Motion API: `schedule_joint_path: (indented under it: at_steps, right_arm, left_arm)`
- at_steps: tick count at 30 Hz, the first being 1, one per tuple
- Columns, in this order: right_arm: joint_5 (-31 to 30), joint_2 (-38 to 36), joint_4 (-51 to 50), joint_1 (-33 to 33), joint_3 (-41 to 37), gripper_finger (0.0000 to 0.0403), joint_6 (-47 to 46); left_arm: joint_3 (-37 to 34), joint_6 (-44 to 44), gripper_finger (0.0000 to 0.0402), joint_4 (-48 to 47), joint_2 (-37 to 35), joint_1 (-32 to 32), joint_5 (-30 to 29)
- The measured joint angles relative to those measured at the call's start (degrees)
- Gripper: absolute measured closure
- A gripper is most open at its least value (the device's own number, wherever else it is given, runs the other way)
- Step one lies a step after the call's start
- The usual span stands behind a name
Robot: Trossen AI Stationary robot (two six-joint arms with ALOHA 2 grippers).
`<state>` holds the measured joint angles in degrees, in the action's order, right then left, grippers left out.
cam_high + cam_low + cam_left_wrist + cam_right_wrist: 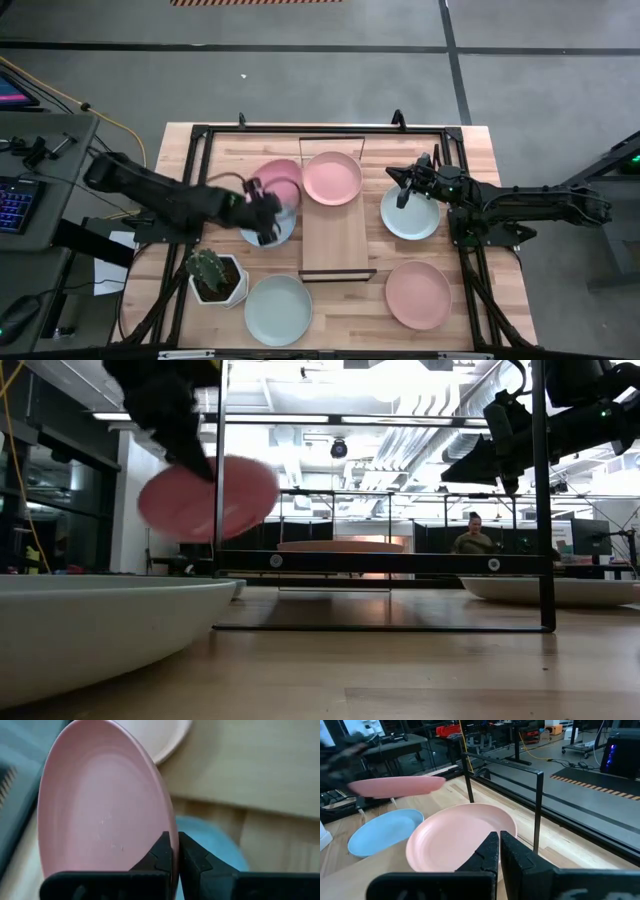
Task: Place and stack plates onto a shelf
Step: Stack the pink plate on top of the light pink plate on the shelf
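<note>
The pink plate (pixel 100 815) hangs in my left pincer (pixel 174 854), its rim nipped between my two fingertips, clear of the table and just off the shelf's (pixel 338 235) left side, above the light blue plate (pixel 280 229) that lies on the wood beneath it. It looks stiff and light, a shallow matte dish that should not flex, but I judge a rim pinch like this to be a thin hold: the plate can swing or slide out if I tilt it fast, and a drop could chip it, so I would keep the grip at the rim and the dish near level. A second pink plate (pixel 332 178) already sits on the far end of the shelf, and the near end of the board is bare. My right pincer (pixel 405 185) hovers with its fingers pressed together on nothing, over the far rim of the pale mint plate (pixel 410 213) right of the shelf. Another mint plate (pixel 278 309) and a third pink plate (pixel 418 294) lie toward the table's near edge, one on each side of the shelf, and the cactus pot (pixel 215 276) stands near the left edge
</note>
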<state>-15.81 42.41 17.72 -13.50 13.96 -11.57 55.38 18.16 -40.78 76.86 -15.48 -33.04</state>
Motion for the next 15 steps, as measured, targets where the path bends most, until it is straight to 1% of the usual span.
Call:
schedule_joint_path:
  at_steps: [3, 6, 9, 11, 13, 15]
  right_arm:
    - [0.0, 0.0, 0.0, 0.0, 0.0, 0.0403, 0.0]
    - [0.0, 0.0, 0.1, 0.0, 0.0, 0.0403, 0.0]
    - [0.1, 0.0, 0.1, 0.0, 0.0, 0.0403, 0.0]
    - [0.1, 0.0, 0.1, 0.0, 0.0, 0.0403, 0.0]
    - [0.2, 0.0, 0.0, 0.0, 0.0, 0.0403, 0.0]
    - [0.3, 0.0, -0.6, 0.0, 0.0, 0.0403, 0.0]
  left_arm:
    - [5.9, -5.7, 0.0400, 0.1, 5.8, -3.1, -3.1]
    - [12.4, -15.5, 0.0400, 0.2, 12.4, -3.3, -3.2]
    - [18.3, -25.8, 0.0401, 0.3, 18.4, -1.6, -3.5]
    - [21.1, -31.8, 0.0401, 0.2, 21.4, 0.3, -3.6]
    - [22.9, -35.8, 0.0401, 0.5, 23.7, 2.5, -3.6]
    - [23.7, -37.5, 0.0401, 0.9, 25.1, 4.8, -3.4]
